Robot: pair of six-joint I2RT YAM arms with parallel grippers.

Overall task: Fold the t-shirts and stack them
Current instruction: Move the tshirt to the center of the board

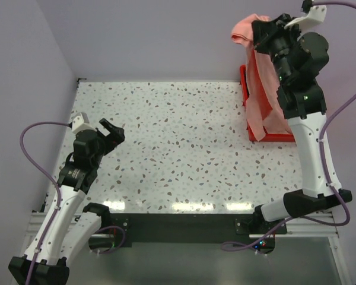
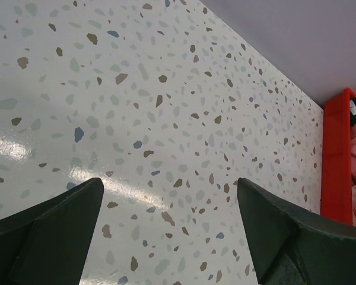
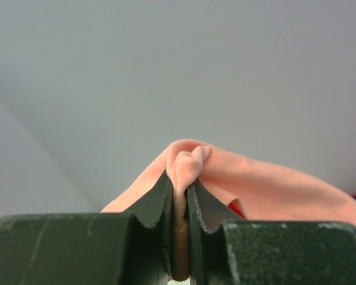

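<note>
The right claw (image 3: pixel 179 196) is pinched tight on a fold of the salmon t-shirt (image 3: pixel 249 178) — the cloth bulges just above its fingertips, and the rest hangs below it, down to the red bin (image 1: pixel 273 138). The left claw (image 2: pixel 169 190) is spread wide, holding nothing, low over the speckled table (image 2: pixel 166 89) — the shirt is well away on its right.

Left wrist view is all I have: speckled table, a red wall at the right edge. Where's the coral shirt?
Observer: The shirt hangs from the raised right arm, draped down to the bin.
Operator: Is it gripped?
Observer: Yes, the right jaws are shut on a small fold of it.
Operator: And where is the left arm?
Observer: Low over the left side of the table, well apart from the shirt.
</note>
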